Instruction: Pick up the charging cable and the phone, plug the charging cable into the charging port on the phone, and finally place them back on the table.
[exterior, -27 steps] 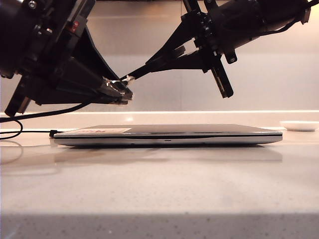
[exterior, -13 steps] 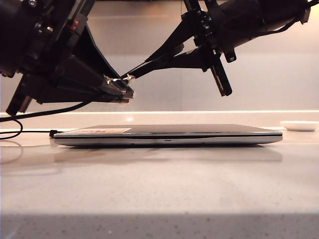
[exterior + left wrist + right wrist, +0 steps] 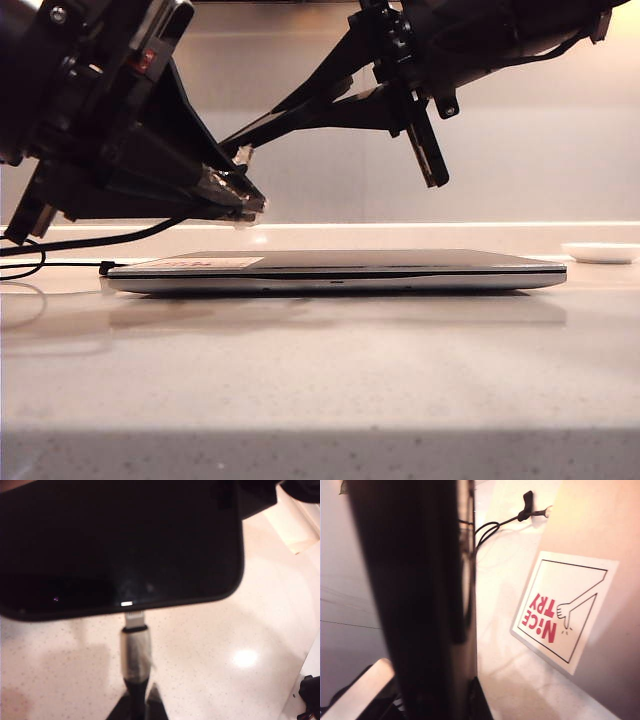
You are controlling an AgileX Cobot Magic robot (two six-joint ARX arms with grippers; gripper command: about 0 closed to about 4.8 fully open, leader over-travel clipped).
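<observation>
Pale tabletop (image 3: 320,380) below, both items aloft, plug at the port.
Left gripper (image 3: 136,707) jaws clamp the charging cable (image 3: 134,652); right gripper (image 3: 240,140) jaws clamp the phone (image 3: 120,545), upper centre; seating and set-down remain.

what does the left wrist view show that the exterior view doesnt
Only the left wrist view shows the plug meeting the phone: the charging cable's silvery tip sits right at the charging port in the phone's short edge, held by the shut left gripper.

Only the exterior view shows the closed laptop lying on the table, a small white dish at the far right, and both arms raised above the laptop, with the right gripper reaching in from the right.

Both show the speckled table, the left gripper and the cable.
</observation>
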